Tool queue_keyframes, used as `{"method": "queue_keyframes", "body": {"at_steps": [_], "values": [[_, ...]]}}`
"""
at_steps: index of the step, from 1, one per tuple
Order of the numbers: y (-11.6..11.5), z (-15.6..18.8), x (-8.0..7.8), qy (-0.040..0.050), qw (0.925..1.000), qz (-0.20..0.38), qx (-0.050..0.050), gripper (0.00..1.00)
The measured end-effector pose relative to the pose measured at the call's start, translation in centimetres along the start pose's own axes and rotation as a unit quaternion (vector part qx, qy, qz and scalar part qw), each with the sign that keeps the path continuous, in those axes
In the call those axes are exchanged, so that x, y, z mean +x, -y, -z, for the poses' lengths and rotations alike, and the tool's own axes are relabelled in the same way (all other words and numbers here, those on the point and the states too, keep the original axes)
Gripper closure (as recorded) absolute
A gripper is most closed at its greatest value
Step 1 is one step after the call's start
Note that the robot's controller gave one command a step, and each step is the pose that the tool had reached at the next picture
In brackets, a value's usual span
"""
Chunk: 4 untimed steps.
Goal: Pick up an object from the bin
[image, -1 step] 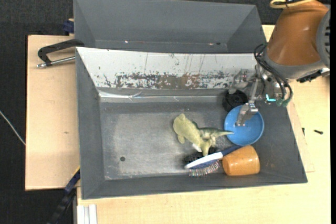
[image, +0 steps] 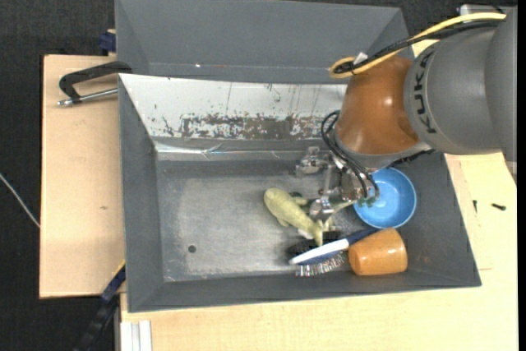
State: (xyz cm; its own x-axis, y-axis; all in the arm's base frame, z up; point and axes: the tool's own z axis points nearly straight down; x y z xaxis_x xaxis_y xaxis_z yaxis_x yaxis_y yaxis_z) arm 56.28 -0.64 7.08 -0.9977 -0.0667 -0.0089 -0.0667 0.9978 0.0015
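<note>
At the 4 o'clock corner of the bin [image: 205,218] we see the pincer [image: 333,197] down low, at the 3 o'clock end of a pale yellow-green floppy thing [image: 286,208]. Apart or together, we cannot tell. Nothing is lifted yet, we judge, so the grasp and lift remain. It's crowded: a blue bowl [image: 393,201] at its 3 o'clock, a blue-white brush [image: 329,249] and an orange lump [image: 380,252] at 5 to 6 o'clock.

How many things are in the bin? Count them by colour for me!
Yellow: 1, the floppy toy
Blue: 1, the bowl
Orange: 1, the cup
Blue and white: 1, the brush
Total: 4
</note>
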Motion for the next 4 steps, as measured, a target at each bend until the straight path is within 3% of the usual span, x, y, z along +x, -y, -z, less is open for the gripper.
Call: {"method": "queue_keyframes", "body": {"at_steps": [1,2,3,4], "values": [[-4.5,3.1,1.3,-0.0017,0.9966,-0.082,-0.001,0.0],[0.4,3.0,1.5,-0.0022,0.9886,-0.151,0.001,0.0],[-0.9,0.2,0.0,-0.0023,0.9645,-0.264,0.0,0.0],[2.0,0.2,1.4,-0.0021,0.9641,-0.265,0.0,0.0]]}}
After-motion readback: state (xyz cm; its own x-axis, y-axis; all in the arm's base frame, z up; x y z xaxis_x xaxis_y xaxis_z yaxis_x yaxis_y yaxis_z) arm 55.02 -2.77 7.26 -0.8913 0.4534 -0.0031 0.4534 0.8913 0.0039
